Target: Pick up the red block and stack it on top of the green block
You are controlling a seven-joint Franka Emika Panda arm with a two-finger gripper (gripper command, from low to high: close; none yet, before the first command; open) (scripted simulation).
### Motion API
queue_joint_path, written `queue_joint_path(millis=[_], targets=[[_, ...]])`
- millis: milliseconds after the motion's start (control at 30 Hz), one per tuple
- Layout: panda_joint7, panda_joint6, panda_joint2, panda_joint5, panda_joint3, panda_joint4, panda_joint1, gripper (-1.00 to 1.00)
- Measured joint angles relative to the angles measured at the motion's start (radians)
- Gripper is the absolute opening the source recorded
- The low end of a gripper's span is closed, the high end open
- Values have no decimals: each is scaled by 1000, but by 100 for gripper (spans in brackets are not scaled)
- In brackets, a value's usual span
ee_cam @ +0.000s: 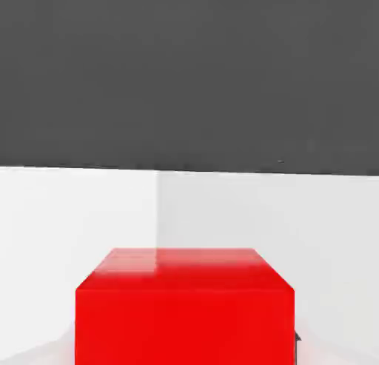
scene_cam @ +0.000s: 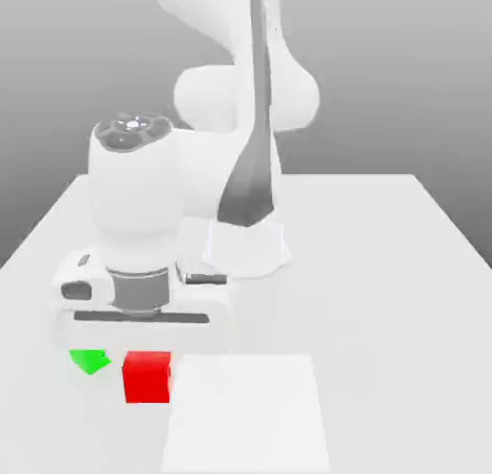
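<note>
Table, pale: spreading beneath me. Arm, white with grey panels [scene_cam: 139,203]: I am bending it over the exterior view's left. Flat square, white [scene_cam: 247,414]: lying on the table, just beside the red block. Gripper [scene_cam: 147,378]: I am holding the red block [scene_cam: 147,378], fingers closing on its sides, under my hand. Green block [scene_cam: 89,360]: sitting near the red one, toward the exterior view's left, my hand partly hiding it.
</note>
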Motion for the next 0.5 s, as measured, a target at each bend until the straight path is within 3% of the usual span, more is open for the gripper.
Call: queue_joint_path(millis=[233, 500], targets=[[-335, -8, -98, -39, -50, -84, -116, -100], [-764, -9, -190, -20, -134, -182, -180, -100]])
